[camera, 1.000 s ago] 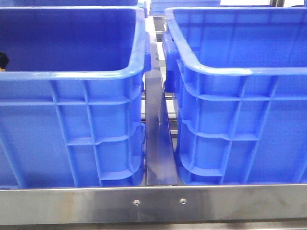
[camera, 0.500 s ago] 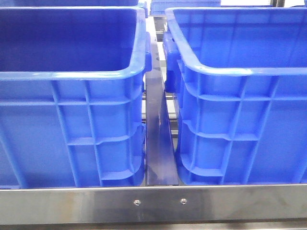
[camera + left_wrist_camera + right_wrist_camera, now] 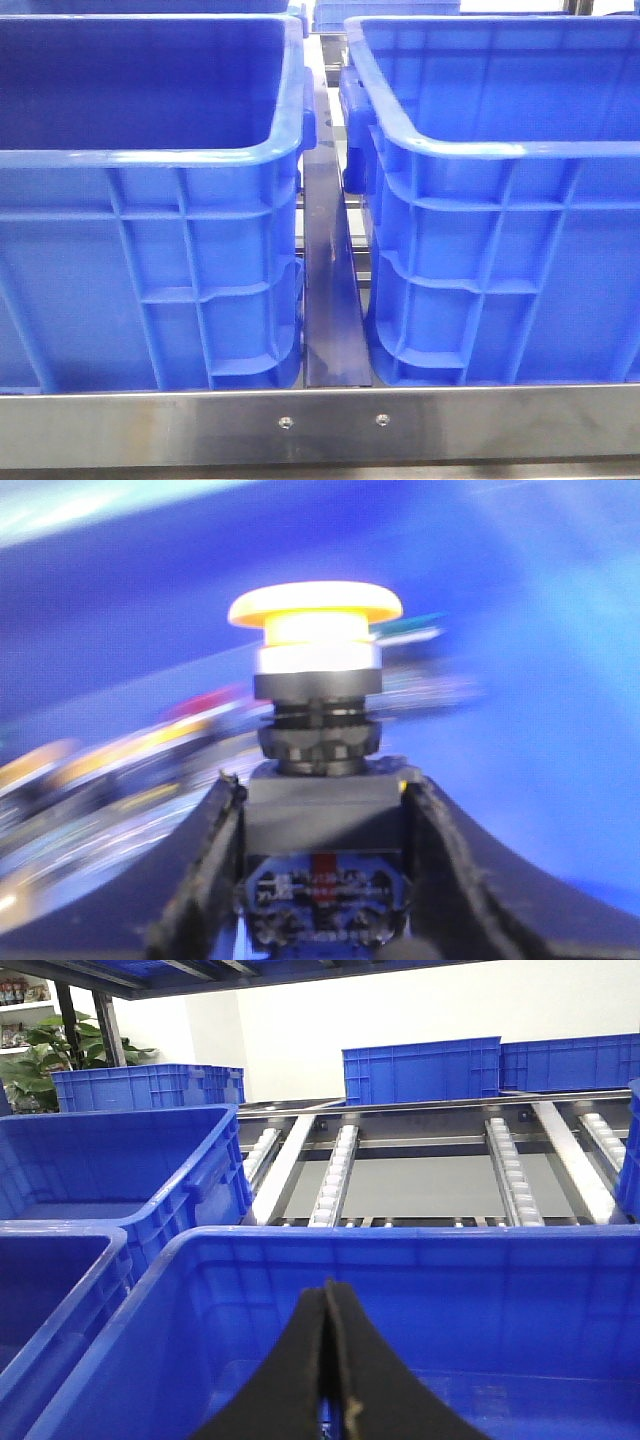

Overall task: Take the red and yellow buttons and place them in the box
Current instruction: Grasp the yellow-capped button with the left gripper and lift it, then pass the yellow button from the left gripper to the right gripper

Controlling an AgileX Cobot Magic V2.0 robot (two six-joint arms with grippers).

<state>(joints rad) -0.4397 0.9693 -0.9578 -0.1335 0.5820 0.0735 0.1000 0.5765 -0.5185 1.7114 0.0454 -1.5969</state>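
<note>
In the left wrist view my left gripper is shut on the black body of the yellow button, whose domed cap stands upright beyond the fingertips. Behind it is a blurred blue crate wall, with blurred coloured streaks to one side. No red button can be made out. My right gripper is shut, fingers pressed together, with nothing seen between them. It hangs over the inside of a large blue crate. The front view shows two deep blue crates, the left one and the right one, and neither gripper.
A steel rail runs along the front edge and a dark metal strip lies between the two crates. In the right wrist view, roller tracks and more blue crates stand behind, and another crate sits beside.
A dark object with an orange bit at the far left edge of the left crate earlier has left the front view. The crates have not moved.
</note>
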